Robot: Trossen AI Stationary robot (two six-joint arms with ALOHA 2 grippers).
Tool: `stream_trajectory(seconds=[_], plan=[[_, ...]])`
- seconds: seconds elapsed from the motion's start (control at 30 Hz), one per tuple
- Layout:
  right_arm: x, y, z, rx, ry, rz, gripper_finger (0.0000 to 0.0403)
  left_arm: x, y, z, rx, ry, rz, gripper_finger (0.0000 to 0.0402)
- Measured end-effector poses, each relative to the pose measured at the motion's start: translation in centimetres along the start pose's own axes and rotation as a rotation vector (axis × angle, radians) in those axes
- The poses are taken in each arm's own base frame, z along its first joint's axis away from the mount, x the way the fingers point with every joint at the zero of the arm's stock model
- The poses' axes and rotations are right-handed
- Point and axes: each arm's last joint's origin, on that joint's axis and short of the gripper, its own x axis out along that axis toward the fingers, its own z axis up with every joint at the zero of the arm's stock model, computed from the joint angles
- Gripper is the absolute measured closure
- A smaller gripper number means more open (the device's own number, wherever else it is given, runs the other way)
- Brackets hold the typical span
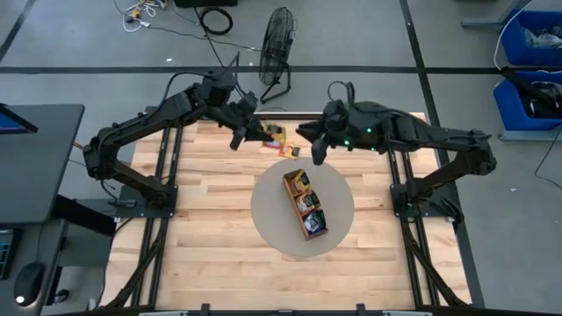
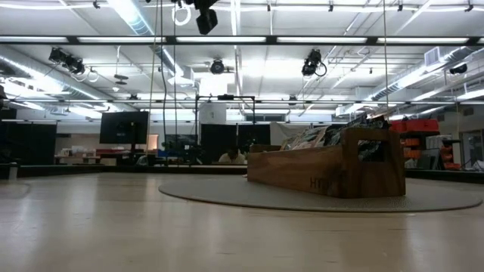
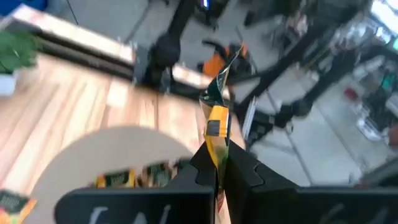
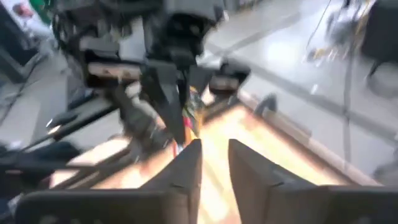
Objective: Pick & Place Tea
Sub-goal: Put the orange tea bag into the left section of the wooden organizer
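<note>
Two arms: both raised over the table's far edge, beyond the round mat (image 1: 272, 219), tips facing each other.
Left gripper (image 3: 219, 163): fingers pressed together on a yellow-and-dark tea sachet (image 3: 216, 115), which stands upright out of the tips.
Right gripper (image 4: 214, 155): fingers slightly spread, nothing between them; it points at the left gripper's tips, close by.
Tray (image 1: 304, 204): wooden, on the mat, compartments already holding sachets.
Loose tea (image 1: 277, 134): a few sachets on the table just beyond the mat's far rim.
Step (judged): handover between arms; sachet now with the left.
Next (judged): bring the grippers together and pass the sachet to the right one, which closes as the left opens.
</note>
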Motion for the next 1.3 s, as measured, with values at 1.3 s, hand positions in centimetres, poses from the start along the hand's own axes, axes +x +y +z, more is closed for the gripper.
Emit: stream_trajectory(seconds=[1.3], plan=[[9.4,-0.6,-3.0,0.096,0.274,0.325,0.0206,2.2,-2.5,-3.7,0.186,0.290,0.094,0.0392]])
